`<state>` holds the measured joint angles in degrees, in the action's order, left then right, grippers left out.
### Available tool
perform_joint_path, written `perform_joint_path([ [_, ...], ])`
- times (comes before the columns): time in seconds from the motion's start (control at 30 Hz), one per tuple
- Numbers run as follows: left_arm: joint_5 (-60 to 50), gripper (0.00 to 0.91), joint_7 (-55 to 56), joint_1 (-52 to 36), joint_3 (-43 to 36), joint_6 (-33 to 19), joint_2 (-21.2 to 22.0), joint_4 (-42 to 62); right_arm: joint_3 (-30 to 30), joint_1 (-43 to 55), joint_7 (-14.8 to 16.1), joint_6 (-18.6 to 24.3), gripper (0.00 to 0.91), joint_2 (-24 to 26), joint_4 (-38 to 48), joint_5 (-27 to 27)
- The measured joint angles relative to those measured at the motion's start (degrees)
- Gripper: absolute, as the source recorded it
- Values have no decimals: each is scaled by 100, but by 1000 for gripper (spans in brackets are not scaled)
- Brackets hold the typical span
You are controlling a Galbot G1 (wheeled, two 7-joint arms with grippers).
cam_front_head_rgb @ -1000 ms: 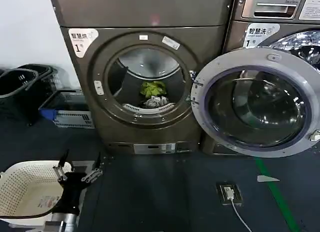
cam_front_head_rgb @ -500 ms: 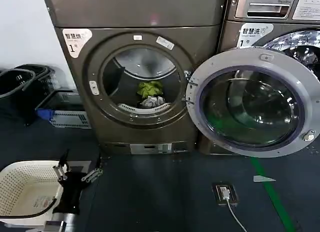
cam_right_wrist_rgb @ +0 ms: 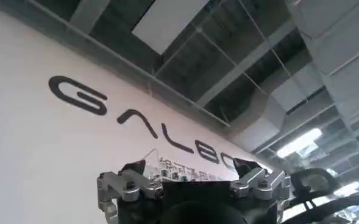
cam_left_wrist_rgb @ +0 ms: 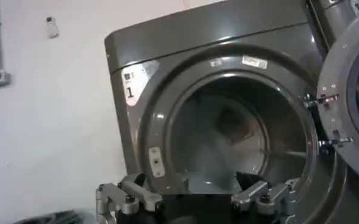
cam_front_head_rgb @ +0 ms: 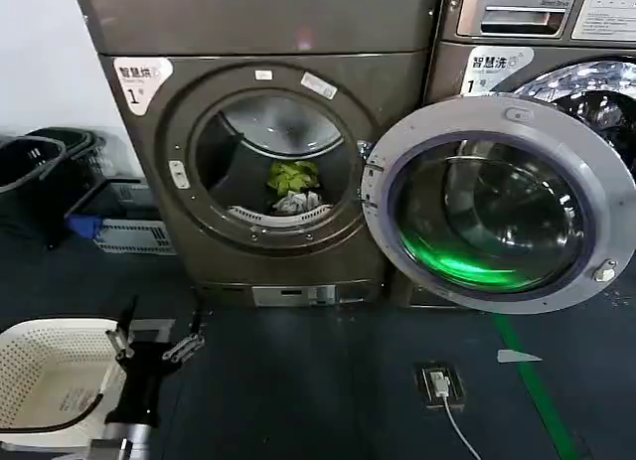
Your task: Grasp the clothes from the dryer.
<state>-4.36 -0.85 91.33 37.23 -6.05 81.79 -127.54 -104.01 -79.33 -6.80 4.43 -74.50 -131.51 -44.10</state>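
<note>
Clothes point(cam_front_head_rgb: 290, 185) far beyond left end effector point(cam_front_head_rgb: 157, 332)

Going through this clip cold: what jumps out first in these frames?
The dryer with its glass door swung wide open to the right, a green glow low in the glass. Deep in the drum lie the clothes, a yellow-green piece above a pale one. The left gripper, fingers spread, hangs low beside a white basket, far short of the porthole.

My left gripper point(cam_front_head_rgb: 157, 337) sits low at my left side, fingers spread wide and pointing forward. My right gripper point(cam_right_wrist_rgb: 191, 182) is tilted upward, its fingers also spread apart.
</note>
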Motion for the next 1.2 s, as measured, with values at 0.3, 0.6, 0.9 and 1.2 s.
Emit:
perform_joint_path([
  [0.3, -10, 907, 0, 2, 0, 1, 5, -21, 7, 9, 0, 6, 907, -5, 6, 0],
  [0.6, -12, 907, 0, -9, 0, 4, 9, -20, 36, 20, 2, 12, 907, -17, 10, 20],
  [0.9, -12, 907, 0, -7, 3, 4, 8, -16, 50, 11, 10, 31, 907, -41, 25, 31],
  [1.2, -11, 907, 2, -2, 10, 1, 6, -16, 74, 20, 8, 34, 907, -37, 16, 40],
])
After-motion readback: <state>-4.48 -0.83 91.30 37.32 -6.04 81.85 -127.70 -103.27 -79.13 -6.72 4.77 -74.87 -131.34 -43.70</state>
